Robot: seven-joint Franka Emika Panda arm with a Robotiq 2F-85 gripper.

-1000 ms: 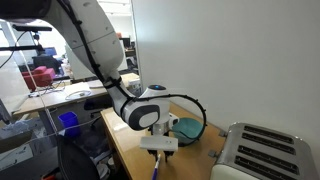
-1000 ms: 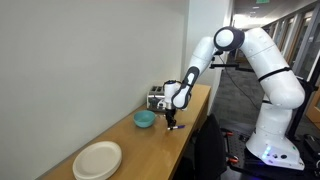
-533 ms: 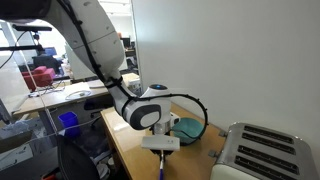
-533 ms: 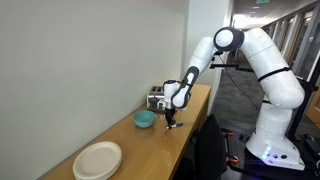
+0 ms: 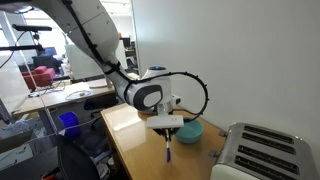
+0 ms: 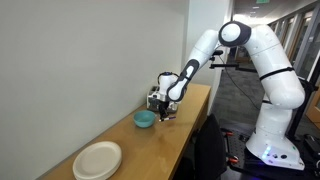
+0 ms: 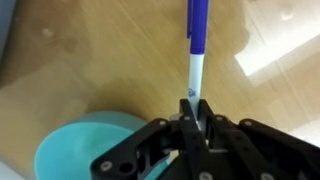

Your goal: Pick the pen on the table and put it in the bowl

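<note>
My feed shows a plain white wall (image 6: 80,60), evenly lit, and I place everything else against it. The tan table (image 6: 150,140) runs flush along the wall, glossy enough to catch pale reflections. A silver toaster (image 5: 262,150) sits on it close to the wall, and a stack of white plates (image 6: 98,160) lies further along, also near the wall. Away from the wall, a black chair (image 5: 78,160) stands by the table edge, with cluttered white desks (image 5: 55,97) and a blue bin (image 5: 68,121) further out. Opposite the wall I see tall glass panes (image 6: 298,45) letting in daylight.

Wrist view crops the pen (image 7: 197,40) at top, the bowl (image 7: 78,148) at bottom
</note>
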